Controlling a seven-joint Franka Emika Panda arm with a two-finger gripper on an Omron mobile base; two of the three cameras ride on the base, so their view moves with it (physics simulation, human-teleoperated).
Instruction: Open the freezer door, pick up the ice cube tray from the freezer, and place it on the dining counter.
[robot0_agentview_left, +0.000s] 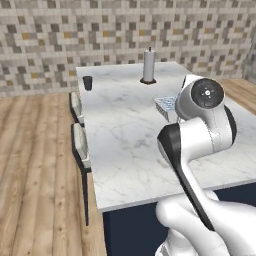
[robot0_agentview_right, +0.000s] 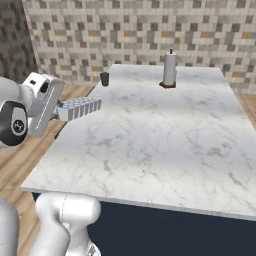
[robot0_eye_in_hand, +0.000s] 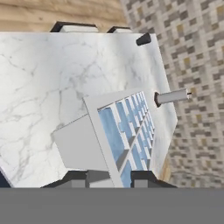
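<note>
Ice cube tray (robot0_eye_in_hand: 127, 131) fetched, clamped in half-open tool (robot0_eye_in_hand: 111, 177), held above table (robot0_agentview_right: 165, 135) near its edge; setting down remains.

Ice cube tray (robot0_eye_in_hand: 124, 131) held level above dining counter (robot0_agentview_right: 165, 145), pale blue cubes visible.

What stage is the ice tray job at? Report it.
Done: the small white ice cube tray with pale blue cubes is out of the freezer. In hand: the end effector grips it above the white marble dining counter. Left: lower it onto the marble and release.
</note>
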